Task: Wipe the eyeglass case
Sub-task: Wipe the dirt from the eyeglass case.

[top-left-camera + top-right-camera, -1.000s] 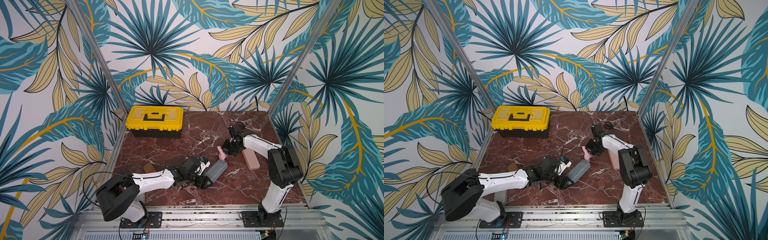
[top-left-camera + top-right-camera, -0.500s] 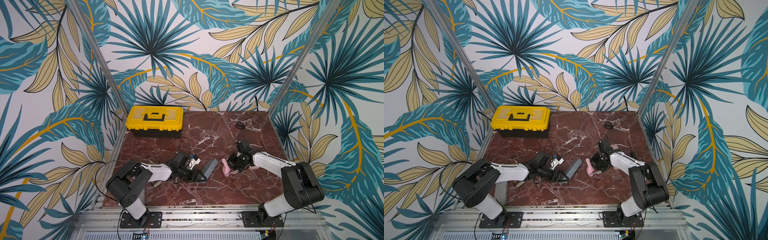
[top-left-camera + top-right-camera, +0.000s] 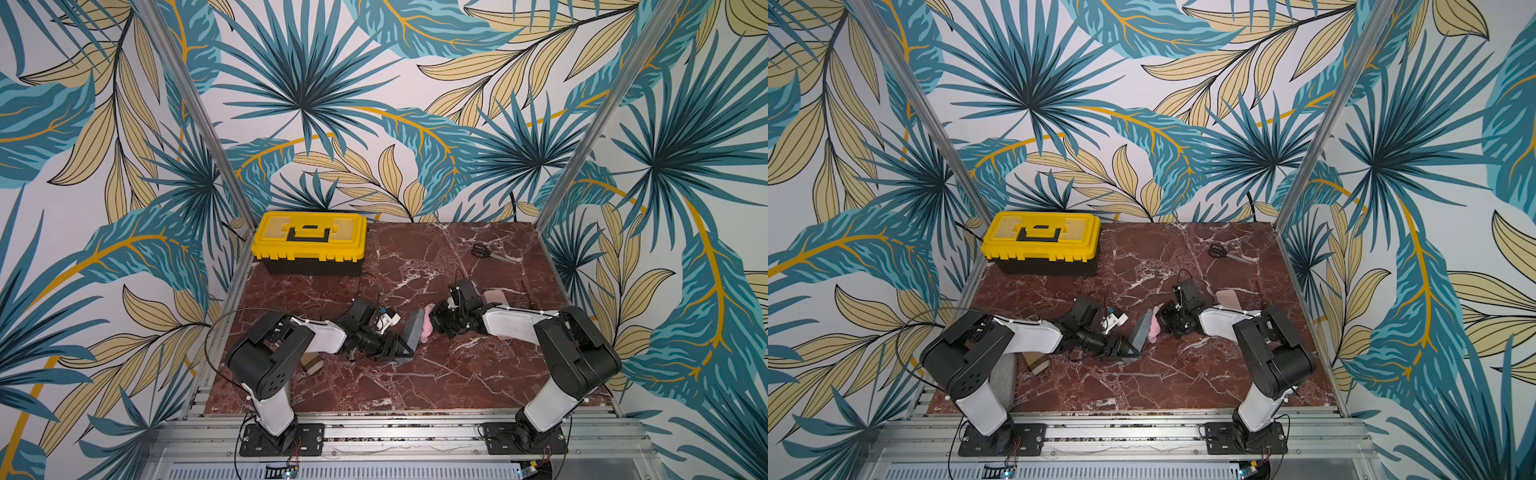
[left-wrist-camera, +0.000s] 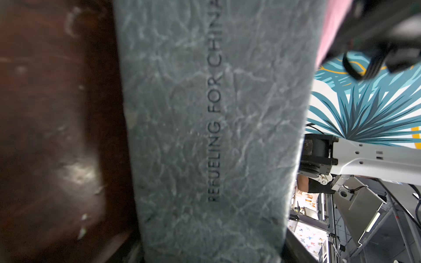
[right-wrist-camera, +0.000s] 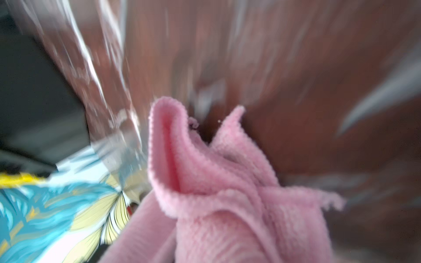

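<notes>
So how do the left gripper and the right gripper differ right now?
The left gripper grips the grey eyeglass case, tilted up on edge; the right gripper pinches a soft pink cloth. The left jaws stand fairly wide around the case, the right jaws nearly shut on the cloth. Both sit low over the marble table, facing each other, cloth right by the case.

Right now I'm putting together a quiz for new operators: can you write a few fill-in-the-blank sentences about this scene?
1. The left gripper holds a ____ eyeglass case.
2. The right gripper is shut on a ____ cloth.
3. The toolbox at the back of the table has a ____ lid.
4. The scissors lie nearer the ____ arm.

Missing words: grey; pink; yellow; right.
</notes>
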You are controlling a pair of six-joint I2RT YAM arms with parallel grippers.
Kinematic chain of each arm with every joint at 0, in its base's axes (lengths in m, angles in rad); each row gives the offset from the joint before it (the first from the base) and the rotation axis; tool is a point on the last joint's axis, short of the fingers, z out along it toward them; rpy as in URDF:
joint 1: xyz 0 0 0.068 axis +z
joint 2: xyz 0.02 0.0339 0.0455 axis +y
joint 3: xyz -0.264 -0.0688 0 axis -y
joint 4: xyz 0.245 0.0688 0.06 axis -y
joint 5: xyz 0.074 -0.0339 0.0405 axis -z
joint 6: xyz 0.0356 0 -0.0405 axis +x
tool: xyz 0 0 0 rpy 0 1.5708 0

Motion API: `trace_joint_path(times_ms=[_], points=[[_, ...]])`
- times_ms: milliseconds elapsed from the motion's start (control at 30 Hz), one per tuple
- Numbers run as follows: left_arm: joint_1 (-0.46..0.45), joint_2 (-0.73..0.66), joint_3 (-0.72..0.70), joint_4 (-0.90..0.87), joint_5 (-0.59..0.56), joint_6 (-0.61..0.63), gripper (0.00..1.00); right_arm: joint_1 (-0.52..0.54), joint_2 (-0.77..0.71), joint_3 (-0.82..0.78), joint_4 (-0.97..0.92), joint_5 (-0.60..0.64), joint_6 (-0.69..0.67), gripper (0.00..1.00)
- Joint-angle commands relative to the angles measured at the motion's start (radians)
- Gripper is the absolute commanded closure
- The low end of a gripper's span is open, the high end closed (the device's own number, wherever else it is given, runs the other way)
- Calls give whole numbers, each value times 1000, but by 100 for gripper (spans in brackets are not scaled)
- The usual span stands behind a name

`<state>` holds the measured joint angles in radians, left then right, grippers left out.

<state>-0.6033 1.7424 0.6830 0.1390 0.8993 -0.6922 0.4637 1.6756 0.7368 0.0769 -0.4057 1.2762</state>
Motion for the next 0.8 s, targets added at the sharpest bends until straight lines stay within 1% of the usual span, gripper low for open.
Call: trace_joint_path(times_ms=[0, 67, 100, 200, 300, 400, 500, 567, 633, 700, 767], points=[[8, 26, 15, -84, -35, 23, 100, 154, -35, -151, 122, -100, 156, 100], [8, 19, 14, -103, -34, 36, 100, 207, -51, -214, 222, -113, 213, 100], [7, 16, 12, -107, -33, 37, 100, 220, -50, -218, 242, -123, 218, 100], [8, 11, 4, -106, -27, 30, 100, 215, -29, -187, 234, -119, 180, 100], [3, -3, -9, -91, -14, 9, 100, 143, 67, -101, 233, -139, 114, 100], [-10, -25, -33, -56, 7, -25, 100, 23, 160, -38, 278, -151, 86, 100], [-21, -33, -59, -11, 37, -56, 100, -59, 194, 62, 189, -132, 6, 100], [-20, -35, -69, 4, 48, -65, 100, -77, 194, 130, 92, -112, -66, 100], [-20, -33, -67, -9, 52, -56, 100, -74, 200, 165, 38, -114, -101, 100], [-14, -33, -55, -21, 47, -47, 100, -67, 191, 144, 44, -134, -101, 100], [-2, -35, -37, -37, 44, -37, 100, -47, 157, 90, 50, -142, -99, 100]])
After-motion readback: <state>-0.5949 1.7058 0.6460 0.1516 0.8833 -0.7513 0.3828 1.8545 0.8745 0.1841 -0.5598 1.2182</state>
